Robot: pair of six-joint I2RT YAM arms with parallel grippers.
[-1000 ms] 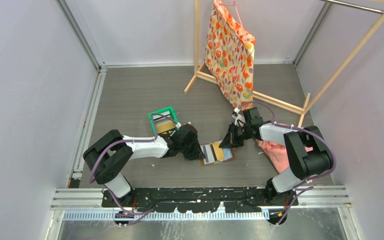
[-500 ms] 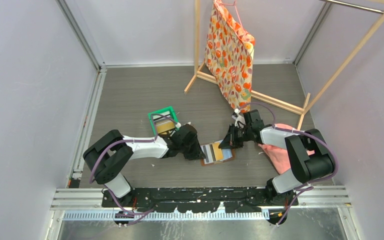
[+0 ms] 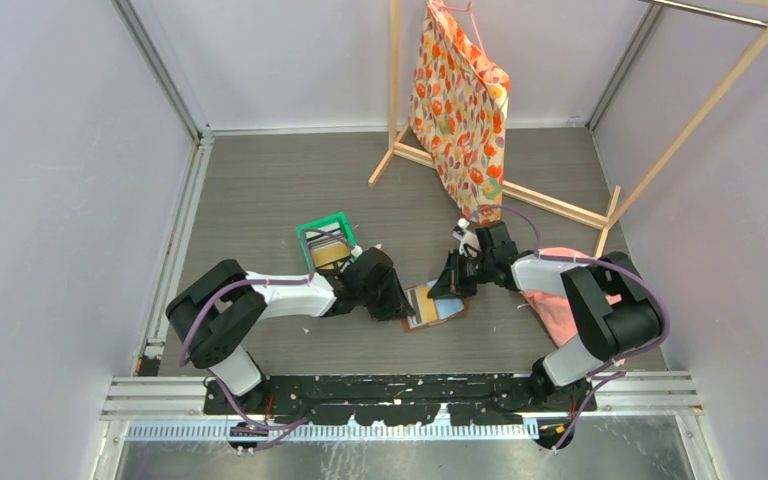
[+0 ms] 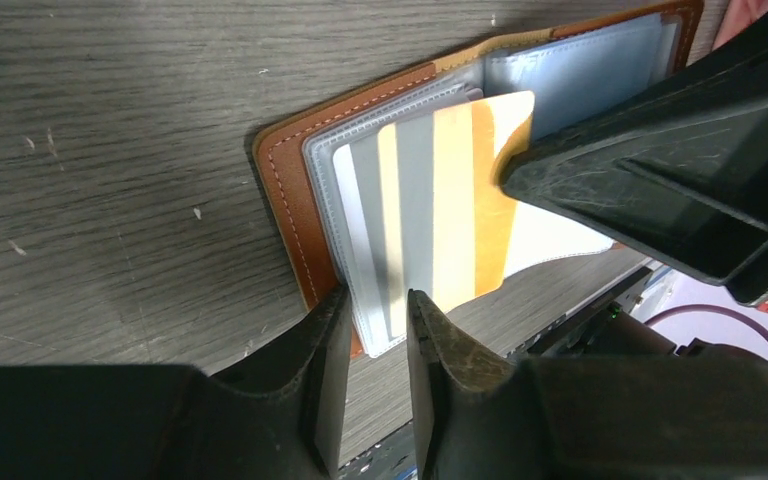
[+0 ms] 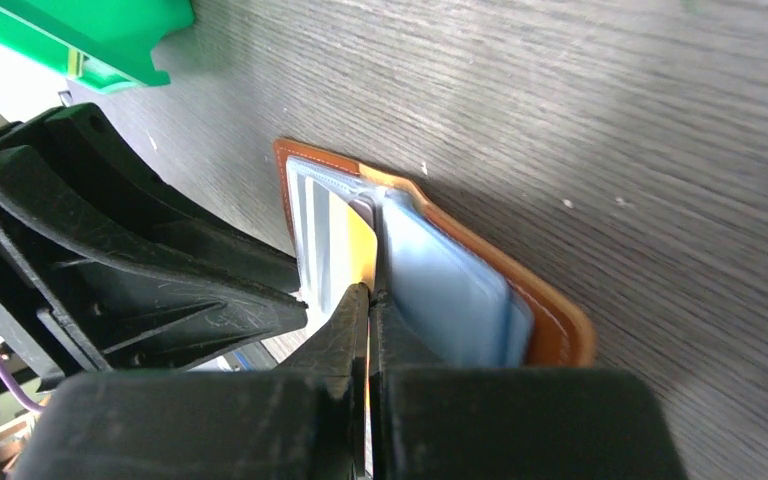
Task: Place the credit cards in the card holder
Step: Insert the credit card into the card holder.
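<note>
The brown leather card holder [image 3: 447,311] lies open on the table between my grippers, light-blue sleeves up; it also shows in the left wrist view [image 4: 290,190] and the right wrist view [image 5: 552,322]. A card with grey, white and tan stripes sits partly in its left slot. My right gripper [image 3: 440,288] [image 5: 370,292] is shut on this card [image 4: 490,200] [image 5: 360,245], whose edge is at the holder's middle fold. My left gripper [image 3: 402,305] [image 4: 370,300] is narrowly open, its fingertips [image 4: 332,325] on the holder's near-left edge.
A green plastic bin [image 3: 325,232] [image 5: 90,30] with more cards [image 3: 331,252] stands just behind the left gripper. A pink cloth [image 3: 560,305] lies under the right arm. A wooden rack [image 3: 550,200] with a floral bag [image 3: 465,100] stands at the back.
My right gripper has moved slightly left over the card holder with the striped card. The blue sleeve now shows to its right. The left gripper has stayed put.
</note>
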